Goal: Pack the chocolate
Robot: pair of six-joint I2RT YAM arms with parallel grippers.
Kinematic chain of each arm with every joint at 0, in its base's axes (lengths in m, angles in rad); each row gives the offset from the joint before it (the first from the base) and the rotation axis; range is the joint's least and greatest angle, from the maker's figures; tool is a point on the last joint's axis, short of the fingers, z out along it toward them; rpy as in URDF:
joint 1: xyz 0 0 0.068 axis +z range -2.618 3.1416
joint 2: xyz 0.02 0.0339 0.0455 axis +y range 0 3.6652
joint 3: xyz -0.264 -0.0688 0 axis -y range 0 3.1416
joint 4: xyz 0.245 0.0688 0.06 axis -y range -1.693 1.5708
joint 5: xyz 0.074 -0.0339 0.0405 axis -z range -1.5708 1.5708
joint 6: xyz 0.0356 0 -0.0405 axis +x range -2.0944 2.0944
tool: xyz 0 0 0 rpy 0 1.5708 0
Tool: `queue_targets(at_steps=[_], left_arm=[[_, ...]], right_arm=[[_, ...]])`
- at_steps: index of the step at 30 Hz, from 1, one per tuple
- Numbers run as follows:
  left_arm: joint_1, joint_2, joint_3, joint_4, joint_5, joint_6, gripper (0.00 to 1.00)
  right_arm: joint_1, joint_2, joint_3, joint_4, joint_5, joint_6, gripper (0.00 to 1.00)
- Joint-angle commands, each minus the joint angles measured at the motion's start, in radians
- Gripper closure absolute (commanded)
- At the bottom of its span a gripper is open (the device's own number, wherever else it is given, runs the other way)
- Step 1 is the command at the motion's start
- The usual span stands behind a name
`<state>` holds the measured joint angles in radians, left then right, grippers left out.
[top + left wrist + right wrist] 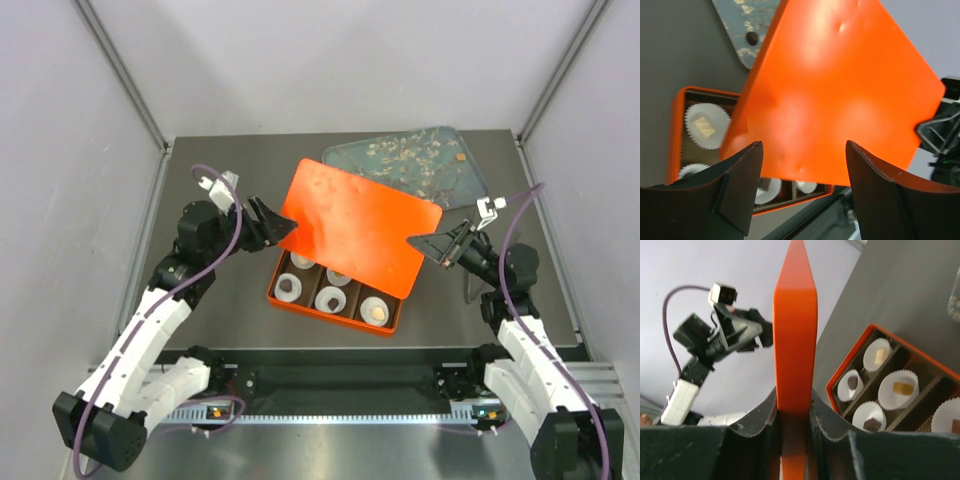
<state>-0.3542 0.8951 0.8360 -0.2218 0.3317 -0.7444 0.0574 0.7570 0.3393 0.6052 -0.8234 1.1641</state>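
Grey tabletop, pale walls: orange lid, clamped in the right jaws, screens the box of chocolate; left jaws gape at its edge; blossom tray upper right.

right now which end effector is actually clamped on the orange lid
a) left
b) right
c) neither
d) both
b: in the right wrist view the right end effector is pinched shut on the edge of the orange lid, while the left end effector has its jaws spread wide and is not pinching it.
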Motion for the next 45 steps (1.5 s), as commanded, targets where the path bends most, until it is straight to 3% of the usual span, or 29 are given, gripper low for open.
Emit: queue_targets(at_steps=[1,4,8,12,17,20,28,31,34,39,45], left_arm=[[0.011,0.046,0.139,-0.210,-0.065,0.207,0.28],[0.029,0.123,0.225,-0.261,-0.045,0.293,0.28],[0.047,0.195,0.294,-0.303,0.055,0.344,0.28],[0.050,0.186,0.285,-0.350,0.032,0.395,0.27],[0.109,0.177,0.221,-0.320,0.168,0.396,0.27],[0.170,0.183,0.157,-0.210,0.350,0.343,0.27],[0.241,0.222,0.058,-0.052,0.521,0.232,0.30],[0.242,0.228,0.029,0.042,0.543,0.163,0.34],[0.241,0.252,0.015,0.071,0.544,0.137,0.41],[0.241,0.277,-0.001,0.053,0.498,0.148,0.62],[0.241,0.335,0.000,-0.014,0.385,0.181,0.78]], right_arm=[[-0.010,-0.050,0.061,-0.065,-0.100,-0.064,1.00],[-0.011,-0.058,0.098,-0.180,-0.152,-0.127,1.00],[-0.013,-0.087,0.093,-0.203,-0.154,-0.118,1.00],[-0.013,-0.064,0.081,-0.187,-0.154,-0.109,1.00],[-0.013,-0.007,0.012,0.087,-0.190,0.037,1.00],[-0.013,0.030,-0.009,0.160,-0.206,0.069,1.00],[-0.016,0.102,-0.033,0.243,-0.198,0.088,1.00],[-0.016,0.126,-0.043,0.252,-0.188,0.089,0.99],[-0.016,0.133,-0.059,0.234,-0.168,0.072,0.92],[-0.016,0.156,-0.060,0.108,-0.131,-0.032,0.87],[-0.016,0.119,-0.065,-0.137,-0.053,-0.190,0.71]])
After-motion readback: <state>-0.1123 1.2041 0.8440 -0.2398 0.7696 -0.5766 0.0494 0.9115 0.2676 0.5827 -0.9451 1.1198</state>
